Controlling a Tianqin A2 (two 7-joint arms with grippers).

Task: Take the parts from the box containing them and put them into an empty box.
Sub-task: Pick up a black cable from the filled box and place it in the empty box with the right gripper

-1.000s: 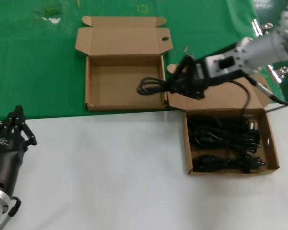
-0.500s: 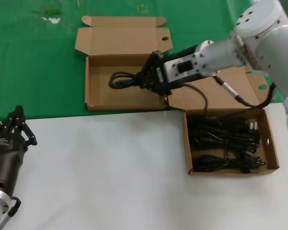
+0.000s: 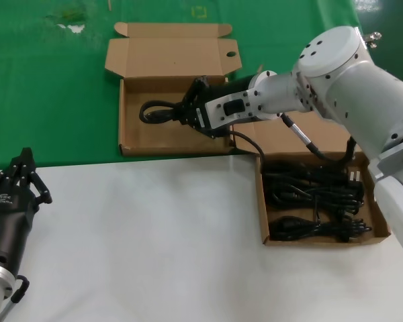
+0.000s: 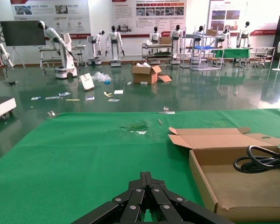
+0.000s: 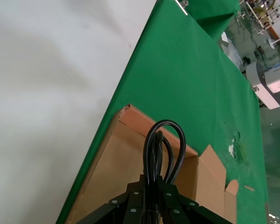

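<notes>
Over the empty box, R gripper is clamped on a folded power cord, loop hanging above the box's floor. Remaining cords sit in the oblong box beside it. Risk: loop springs open on release & drapes over the wall. L gripper idle near-side of the box, pinched together.

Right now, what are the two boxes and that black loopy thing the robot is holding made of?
Both boxes, the one under the gripper and the one still holding cords, look like plain brown cardboard: matte, with folded flaps. The cord bundle in the right gripper looks like smooth black rubber or plastic, slightly shiny, bent in soft loops. The left gripper waits over the white table.
</notes>
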